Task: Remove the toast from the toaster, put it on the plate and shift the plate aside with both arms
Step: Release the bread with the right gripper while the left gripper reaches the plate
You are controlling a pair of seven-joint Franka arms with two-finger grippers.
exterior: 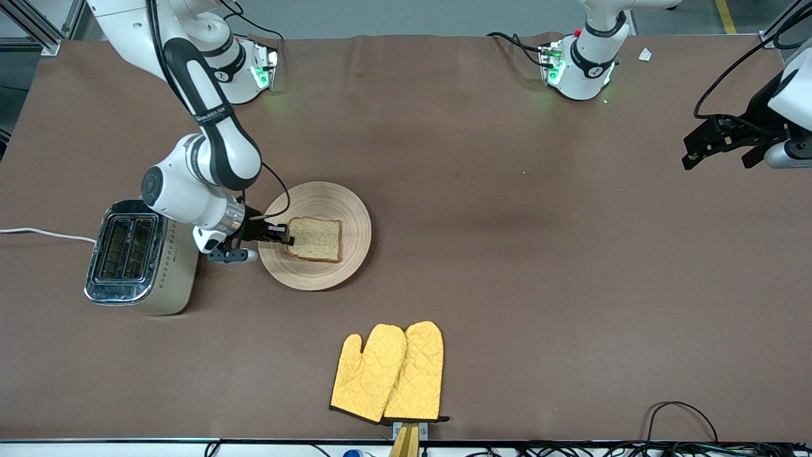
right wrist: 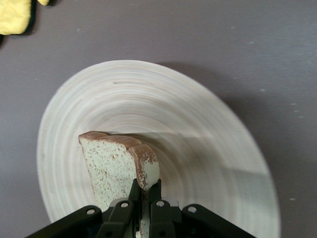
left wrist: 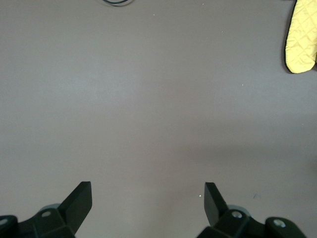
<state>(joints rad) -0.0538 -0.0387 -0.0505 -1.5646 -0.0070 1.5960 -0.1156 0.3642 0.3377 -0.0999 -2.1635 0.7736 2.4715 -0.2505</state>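
The toast (exterior: 315,239) is a light brown slice with a darker crust, over the round wooden plate (exterior: 346,209). My right gripper (exterior: 287,238) is shut on the toast's edge toward the toaster. In the right wrist view the fingers clamp the crust of the toast (right wrist: 116,166) above the plate (right wrist: 198,129); I cannot tell whether the slice touches the plate. My left gripper (exterior: 691,155) is open and empty, in the air over the bare table at the left arm's end. The left wrist view shows its two fingertips (left wrist: 79,198) wide apart over the brown cloth.
A chrome two-slot toaster (exterior: 136,257) stands beside the plate at the right arm's end, its white cord running off the table. A pair of yellow oven mitts (exterior: 388,372) lies nearer the front camera than the plate. One mitt (left wrist: 301,37) shows in the left wrist view.
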